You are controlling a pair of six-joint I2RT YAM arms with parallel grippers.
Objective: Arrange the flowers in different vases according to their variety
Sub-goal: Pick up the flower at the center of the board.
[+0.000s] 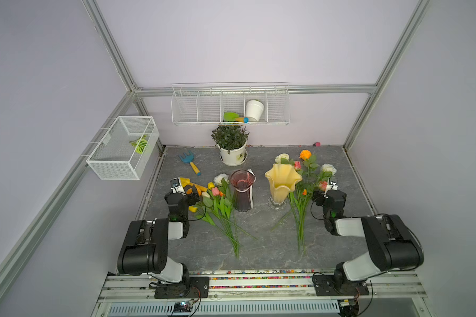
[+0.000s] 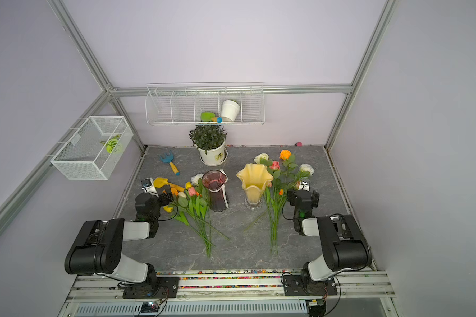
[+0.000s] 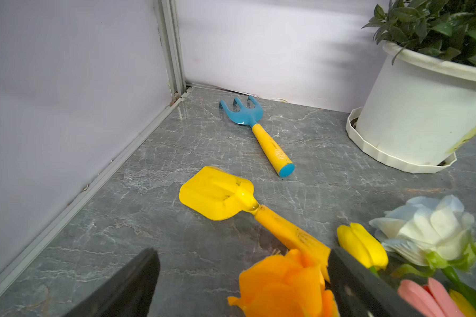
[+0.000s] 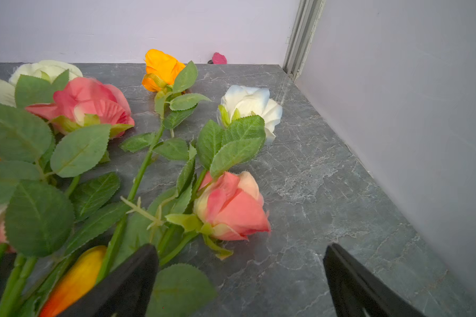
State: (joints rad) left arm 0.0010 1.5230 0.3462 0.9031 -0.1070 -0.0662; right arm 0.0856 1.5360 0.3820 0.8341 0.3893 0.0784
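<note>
A dark purple ribbed vase [image 1: 242, 189] and a pale yellow wavy-rimmed vase [image 1: 282, 182] stand mid-table, both without flowers. A bunch of flowers [image 1: 217, 203], mostly tulips, lies left of the purple vase. In the left wrist view it shows an orange rose [image 3: 283, 285], a yellow tulip [image 3: 363, 247] and a white-blue rose [image 3: 429, 230]. My left gripper [image 3: 242, 251] is open, with the orange rose between its fingers. A second bunch [image 1: 304, 181], mostly roses, lies right of the yellow vase. My right gripper [image 4: 239, 248] is open over bare table beside a pink rose [image 4: 231, 205].
A potted bushy plant [image 1: 232, 148] stands at the back centre. A blue rake [image 1: 190, 162] and a yellow shovel [image 3: 217, 195] lie at the back left. Wire baskets [image 1: 230, 105] hang on the back and left walls. The side walls stand close to both arms.
</note>
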